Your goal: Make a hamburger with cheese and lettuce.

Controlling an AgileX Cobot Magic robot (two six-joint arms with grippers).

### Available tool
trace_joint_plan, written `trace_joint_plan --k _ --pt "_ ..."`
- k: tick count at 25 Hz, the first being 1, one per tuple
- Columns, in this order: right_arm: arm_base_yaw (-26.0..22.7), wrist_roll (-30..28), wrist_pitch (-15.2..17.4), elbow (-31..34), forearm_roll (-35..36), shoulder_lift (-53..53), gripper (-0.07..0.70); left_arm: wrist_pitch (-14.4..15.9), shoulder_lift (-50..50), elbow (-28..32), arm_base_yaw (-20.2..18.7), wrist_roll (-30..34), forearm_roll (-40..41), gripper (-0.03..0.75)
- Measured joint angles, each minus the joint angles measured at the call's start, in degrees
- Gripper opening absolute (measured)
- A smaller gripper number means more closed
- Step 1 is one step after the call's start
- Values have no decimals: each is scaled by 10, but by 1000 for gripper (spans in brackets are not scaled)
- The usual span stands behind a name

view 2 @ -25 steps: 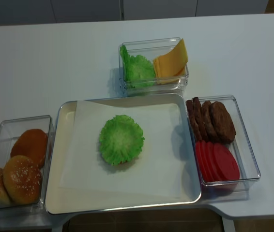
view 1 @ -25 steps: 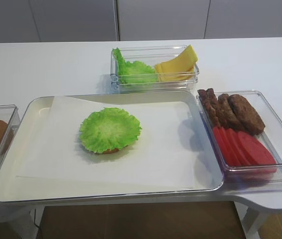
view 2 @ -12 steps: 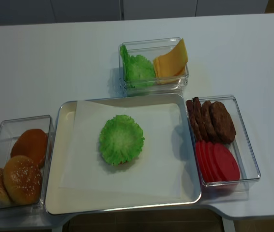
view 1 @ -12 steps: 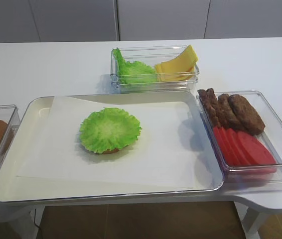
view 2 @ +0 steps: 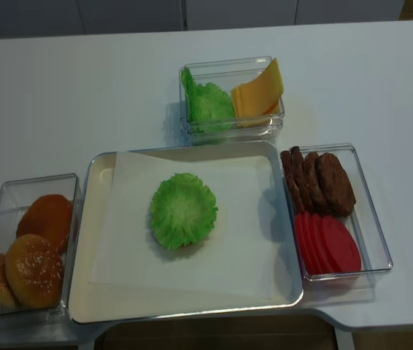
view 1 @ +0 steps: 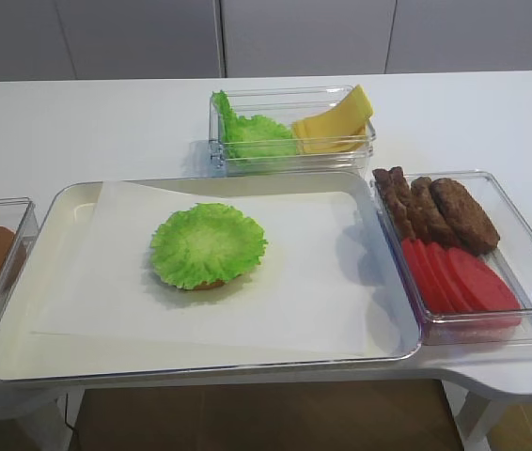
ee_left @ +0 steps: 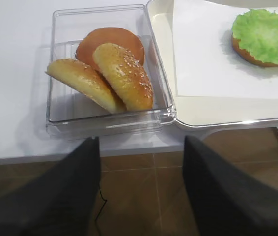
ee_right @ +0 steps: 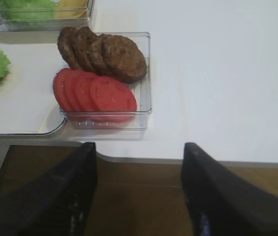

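Both grippers hang just past the table's near edge, above table height, jaws apart and holding nothing: the right gripper (ee_right: pixel 139 196) faces the box of patties (ee_right: pixel 104 54) and tomato slices (ee_right: pixel 95 93), the left gripper (ee_left: pixel 141 191) faces the bun box (ee_left: pixel 107 120) with its three bun pieces (ee_left: pixel 122 76). Neither arm shows in the two high views. On the paper-lined tray (view 1: pixel 22 352) sits the hamburger (view 1: pixel 208 246), so far a bun half capped by one lettuce (view 2: pixel 182 210) leaf; only a brown sliver of bun peeks out at the leaf's near rim, and the left wrist view shows that same toasted edge under the green. Beyond the tray, at the far side, a clear box (view 1: pixel 289 160) holds spare lettuce leaves (view 1: pixel 252 132) on its left and the cheese (view 1: pixel 334 122) slices, leaning, on its right. By these pictures the job looks roughly half done: base and lettuce are placed, while cheese has yet to go on, and a top bun probably remains as well. Whether anything lies beneath the leaf besides the bun cannot be told. The bun box is cut off at the left edge of the lower high view, and the number of cheese slices is hard to count.
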Motion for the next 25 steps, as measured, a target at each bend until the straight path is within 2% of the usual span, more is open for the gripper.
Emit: trace_joint_plan --k 6,12,19,25 --pt "0 -4 0 4 5 0 416 0 0 0 0 0 0 403" --pt "0 -5 -1 50 5 -14 416 0 0 0 0 0 0 403" --pt "0 -6 -48 100 5 -33 416 0 0 0 0 0 0 403" --pt "0 -8 -68 113 -2 -34 416 0 0 0 0 0 0 403"
